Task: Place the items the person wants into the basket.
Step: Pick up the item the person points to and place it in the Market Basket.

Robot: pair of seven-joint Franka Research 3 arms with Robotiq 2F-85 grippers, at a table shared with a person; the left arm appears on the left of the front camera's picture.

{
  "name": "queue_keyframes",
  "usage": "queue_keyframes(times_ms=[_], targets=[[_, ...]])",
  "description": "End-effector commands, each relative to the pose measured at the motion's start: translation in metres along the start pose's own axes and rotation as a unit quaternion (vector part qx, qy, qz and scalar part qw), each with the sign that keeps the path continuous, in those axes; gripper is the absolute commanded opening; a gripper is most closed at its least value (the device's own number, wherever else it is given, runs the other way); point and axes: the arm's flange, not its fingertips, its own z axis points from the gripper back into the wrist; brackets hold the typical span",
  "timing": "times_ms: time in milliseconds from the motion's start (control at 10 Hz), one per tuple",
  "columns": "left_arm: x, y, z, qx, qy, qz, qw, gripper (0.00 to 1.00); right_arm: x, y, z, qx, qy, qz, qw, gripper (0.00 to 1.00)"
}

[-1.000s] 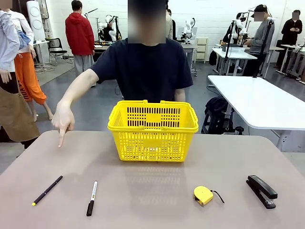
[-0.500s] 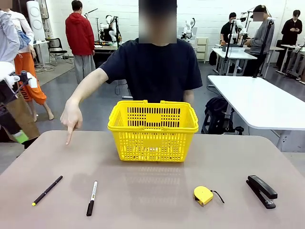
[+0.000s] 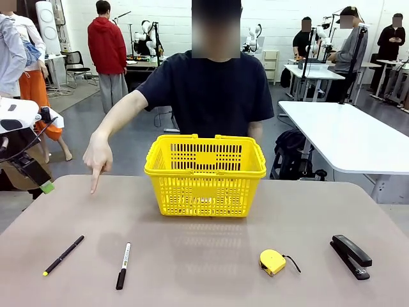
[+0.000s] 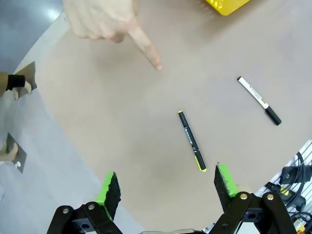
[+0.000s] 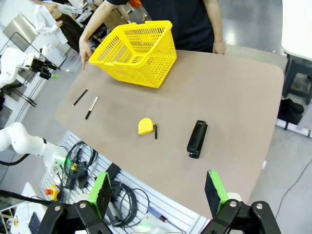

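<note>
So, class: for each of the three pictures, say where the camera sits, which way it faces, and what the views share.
Front: between the arms, facing across the table at the person; the left arm shows at picture left.
Left wrist: above the table's edge, looking down past the open left gripper at the pen and pointing hand.
Right wrist: high, looking down past the open right gripper over the whole table.
Shared: all three show the pen, marker and basket.

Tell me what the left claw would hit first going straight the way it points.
Most likely bare brown tabletop, close beside the thin black pen with yellow tip. The open left claw points down near the table's edge; depth is unclear.
</note>
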Motion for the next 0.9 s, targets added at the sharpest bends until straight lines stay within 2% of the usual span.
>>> queue_keyframes(times_ms=[0,400,600,800], targets=[[-0.003,-0.002,0.010,-0.007,-0.002,-0.003,1.000,1.00,-0.001,-0.001,-0.001,0.011,-0.004,0.006,1.000,1.00],[-0.002,-0.002,0.008,-0.008,-0.009,-0.002,1.000,1.00,-0.001,-0.001,-0.001,0.011,-0.004,0.006,1.000,1.00],[-0.006,-0.029,-0.027,-0.025,0.000,0.050,0.998,1.00,-0.001,-0.001,-0.001,0.011,-0.004,0.006,1.000,1.00],[-0.009,-0.049,-0.060,-0.017,0.038,0.088,0.995,1.00,-0.001,-0.001,-0.001,0.011,-0.004,0.006,1.000,1.00]])
